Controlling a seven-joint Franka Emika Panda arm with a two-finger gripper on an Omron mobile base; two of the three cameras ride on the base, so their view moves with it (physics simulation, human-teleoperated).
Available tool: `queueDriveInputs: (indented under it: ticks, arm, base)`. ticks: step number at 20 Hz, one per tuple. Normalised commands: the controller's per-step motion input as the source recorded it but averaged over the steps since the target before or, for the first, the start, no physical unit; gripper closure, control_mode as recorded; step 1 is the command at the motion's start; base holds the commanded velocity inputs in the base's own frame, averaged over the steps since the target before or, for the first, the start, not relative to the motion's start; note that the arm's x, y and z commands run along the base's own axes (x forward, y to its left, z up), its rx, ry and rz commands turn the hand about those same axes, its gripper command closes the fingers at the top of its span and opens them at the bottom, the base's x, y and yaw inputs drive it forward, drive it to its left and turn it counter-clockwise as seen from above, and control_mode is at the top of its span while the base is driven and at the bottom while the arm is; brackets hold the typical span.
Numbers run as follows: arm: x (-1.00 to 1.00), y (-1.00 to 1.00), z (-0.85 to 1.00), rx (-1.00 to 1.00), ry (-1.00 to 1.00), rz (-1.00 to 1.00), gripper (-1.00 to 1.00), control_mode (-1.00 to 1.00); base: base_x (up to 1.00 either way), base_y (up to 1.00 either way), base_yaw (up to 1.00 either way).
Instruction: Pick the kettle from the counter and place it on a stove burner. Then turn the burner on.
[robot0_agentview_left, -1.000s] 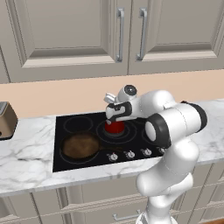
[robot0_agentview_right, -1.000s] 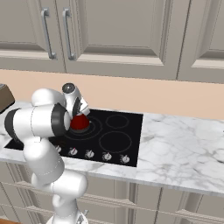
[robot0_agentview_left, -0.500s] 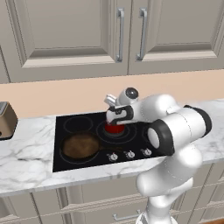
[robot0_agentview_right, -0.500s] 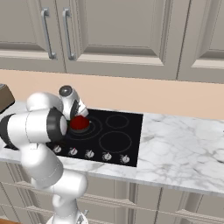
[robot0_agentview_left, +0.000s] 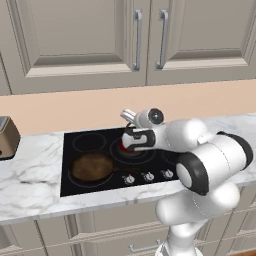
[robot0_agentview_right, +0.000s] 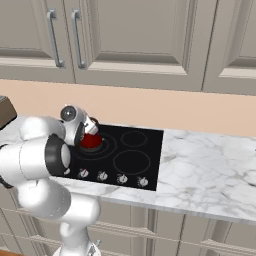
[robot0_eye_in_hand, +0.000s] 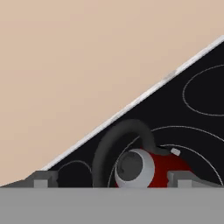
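Note:
The red kettle (robot0_eye_in_hand: 173, 168) with its grey lid and black arched handle stands upright on the stove burner (robot0_eye_in_hand: 199, 153), the double-ring circle of the black cooktop (robot0_agentview_left: 100, 145). My gripper (robot0_eye_in_hand: 113, 179) is open, its two tips wide apart on either side of the kettle's handle and top, gripping nothing. From the left base view the hand (robot0_agentview_left: 137, 140) hides most of the kettle (robot0_agentview_left: 128, 148). From the right the kettle (robot0_agentview_right: 91, 142) shows just below the gripper (robot0_agentview_right: 91, 133), on the burner (robot0_agentview_right: 105, 148).
A brown frying pan (robot0_agentview_left: 92, 166) lies on the cooktop's front left circle. A row of knobs (robot0_agentview_left: 148, 176) (robot0_agentview_right: 121, 178) lines the cooktop's front edge. A toaster (robot0_agentview_left: 6, 137) stands far left on the white marble counter (robot0_agentview_right: 210, 165). The beige wall is close behind.
The arm's elbow has swung lower and toward the front. The hand has tilted and stays at the kettle, which has not moved on the burner.

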Motion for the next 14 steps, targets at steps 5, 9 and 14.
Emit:
queueDriveInputs:
  ticks: [5, 9, 14]
  arm:
    - [-0.26, -0.11, 0.26, 0.0, -0.03, 0.06, -1.0, -1.0]
    - [-0.26, -0.16, 0.3, 0.0, 0.0, 0.08, -1.0, -1.0]
    - [-0.27, -0.21, 0.33, 0.0, 0.0, 0.07, -1.0, -1.0]
  base:
    - [0.0, 0.0, 0.0]
    - [0.0, 0.0, 0.0]
    - [0.0, 0.0, 0.0]
